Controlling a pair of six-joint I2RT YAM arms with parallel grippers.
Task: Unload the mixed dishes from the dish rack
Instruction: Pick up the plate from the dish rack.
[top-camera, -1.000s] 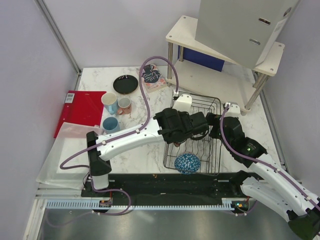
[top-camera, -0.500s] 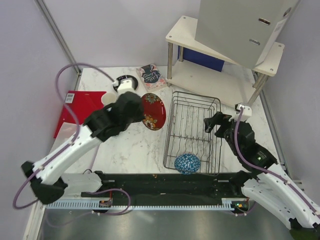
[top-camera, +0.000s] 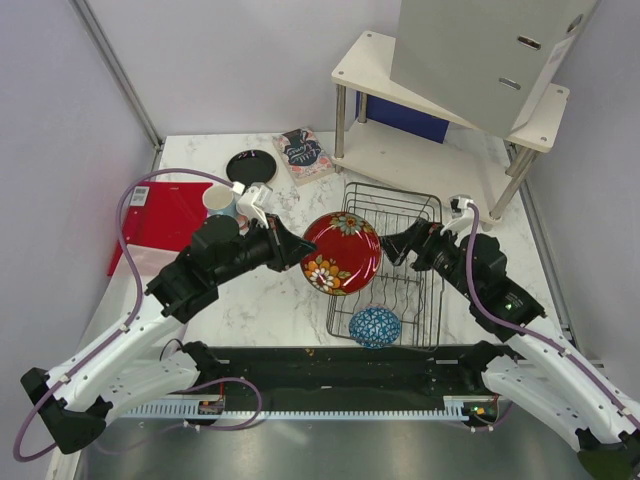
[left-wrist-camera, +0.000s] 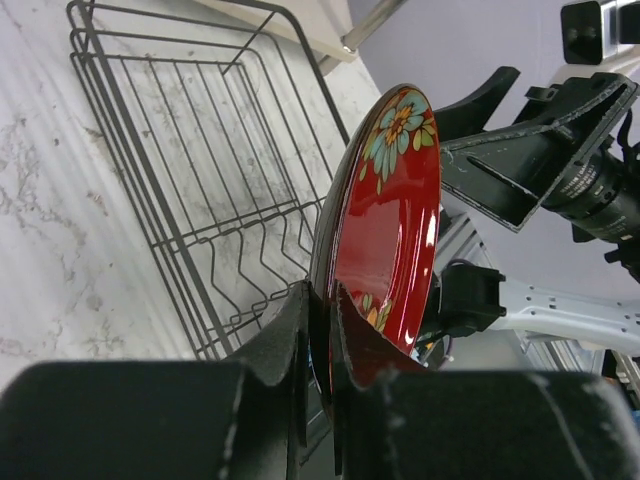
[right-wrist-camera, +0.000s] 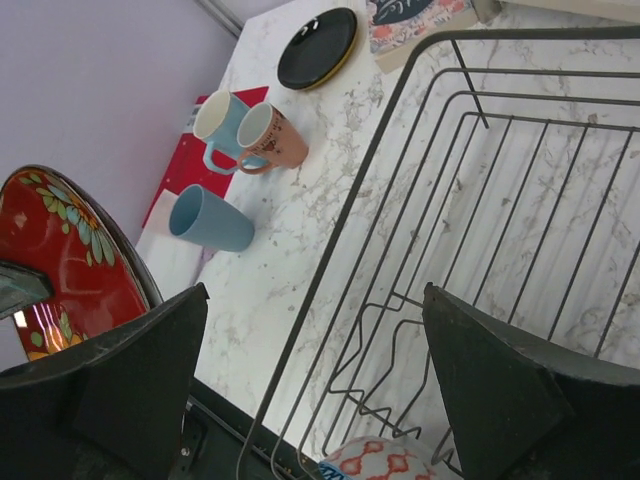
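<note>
The white marble surface (top-camera: 290, 310) carries everything, with a white two-tier shelf on metal legs (top-camera: 440, 160) at its far right corner. In front of the shelf sits the rectangular black wire dish rack (top-camera: 410, 215), its long side running away from the arms.

To the left lies a flat red plastic folder (top-camera: 160, 215). A round red plate painted with flowers (top-camera: 342, 253) is off the rack and faces upward, clamped at its rim by the left hand (top-camera: 298, 250). The two fingers are closed tight on it. From above, the plate overlaps the rack's left rim.

The right hand (top-camera: 400, 245) is over the rack's right half with its fingers wide apart, holding nothing and facing the plate.

A blue-and-white patterned bowl (top-camera: 375, 326) lies in the rack's near end. It is the only dish in the rack.

Out on the surface, a small round black plate (top-camera: 250, 168) sits at the far left beside a square patterned booklet (top-camera: 305, 155). Nearer stand two light-blue cups (right-wrist-camera: 225, 125) and a salmon-pink mug (right-wrist-camera: 272, 138). One cup touches the mug — the other (right-wrist-camera: 210, 222) is just apart.
</note>
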